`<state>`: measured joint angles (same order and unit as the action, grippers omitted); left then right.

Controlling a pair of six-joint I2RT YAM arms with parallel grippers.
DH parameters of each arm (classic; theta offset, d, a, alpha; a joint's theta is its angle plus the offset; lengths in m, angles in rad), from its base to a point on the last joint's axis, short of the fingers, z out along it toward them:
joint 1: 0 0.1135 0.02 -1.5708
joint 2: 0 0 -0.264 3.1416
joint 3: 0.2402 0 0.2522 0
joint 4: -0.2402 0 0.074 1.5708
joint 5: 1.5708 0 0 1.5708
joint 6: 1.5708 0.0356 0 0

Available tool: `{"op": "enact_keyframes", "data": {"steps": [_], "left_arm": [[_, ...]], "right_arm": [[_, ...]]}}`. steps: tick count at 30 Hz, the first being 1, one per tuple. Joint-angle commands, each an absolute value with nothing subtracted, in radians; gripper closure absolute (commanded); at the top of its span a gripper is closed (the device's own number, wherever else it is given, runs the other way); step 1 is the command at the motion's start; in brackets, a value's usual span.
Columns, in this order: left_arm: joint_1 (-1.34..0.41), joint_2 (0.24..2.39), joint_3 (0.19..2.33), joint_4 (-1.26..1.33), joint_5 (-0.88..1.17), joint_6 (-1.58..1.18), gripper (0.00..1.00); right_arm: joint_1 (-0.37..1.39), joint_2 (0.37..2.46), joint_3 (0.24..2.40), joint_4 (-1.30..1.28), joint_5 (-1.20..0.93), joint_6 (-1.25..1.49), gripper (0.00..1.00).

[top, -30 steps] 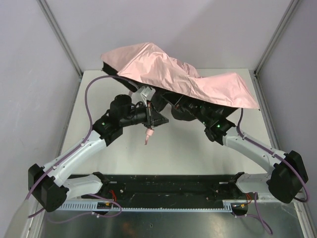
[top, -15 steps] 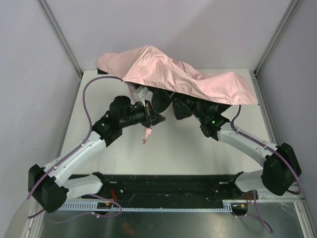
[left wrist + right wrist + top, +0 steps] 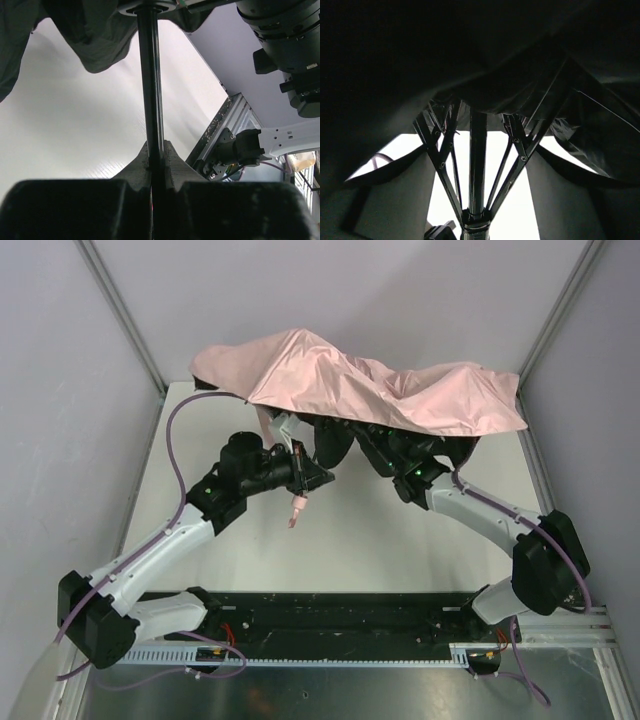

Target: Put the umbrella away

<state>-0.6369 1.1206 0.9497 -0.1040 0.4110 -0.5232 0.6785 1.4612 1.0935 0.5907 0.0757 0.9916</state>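
Between the fingers of the left end effector (image 3: 156, 155), clamped narrow, runs the thin black shaft (image 3: 150, 75) of the umbrella (image 3: 380, 390). Below that grip the small pink handle (image 3: 297, 508) hangs toward the table (image 3: 250, 560). Above it, the shaft climbs at a tilt, up and away from the arms, into the half-spread pink canopy (image 3: 330, 370), which lies wide across the far side.

The right arm (image 3: 480, 520) reaches in under the fabric. Its end effector is fairly wide open there. Its own camera looks up along the shaft, with the runner (image 3: 476, 220) just ahead and the ribs (image 3: 517, 145) fanning out beyond. To my eye the right side is nearer the runner, and the next move is to draw the runner along the shaft toward the handle.
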Motion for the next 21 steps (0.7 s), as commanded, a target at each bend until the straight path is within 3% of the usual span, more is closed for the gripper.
{"op": "enact_keyframes", "data": {"steps": [1, 6, 7, 13, 19, 21], "left_arm": [[-0.636, 1.106, 0.97, -0.055, 0.477, -0.458, 1.0], [-0.623, 1.098, 0.967, -0.056, 0.473, -0.459, 1.0], [-0.621, 1.097, 0.966, -0.056, 0.468, -0.46, 1.0], [-0.601, 1.095, 0.968, -0.055, 0.483, -0.47, 1.0], [-0.6, 1.106, 0.961, -0.024, 0.541, -0.482, 1.0], [-0.601, 1.112, 0.951, 0.014, 0.596, -0.492, 0.92]], "right_arm": [[0.657, 1.497, 1.156, 0.794, 0.07, 1.004, 0.37], [0.672, 1.483, 1.157, 0.741, 0.076, 1.03, 0.9], [0.672, 1.476, 1.157, 0.713, 0.068, 1.04, 0.95], [0.664, 1.425, 1.152, 0.534, -0.019, 1.062, 1.0], [0.604, 1.391, 1.106, 0.583, -0.15, 1.042, 1.0], [0.565, 1.387, 1.103, 0.608, -0.221, 1.018, 1.0]]}}
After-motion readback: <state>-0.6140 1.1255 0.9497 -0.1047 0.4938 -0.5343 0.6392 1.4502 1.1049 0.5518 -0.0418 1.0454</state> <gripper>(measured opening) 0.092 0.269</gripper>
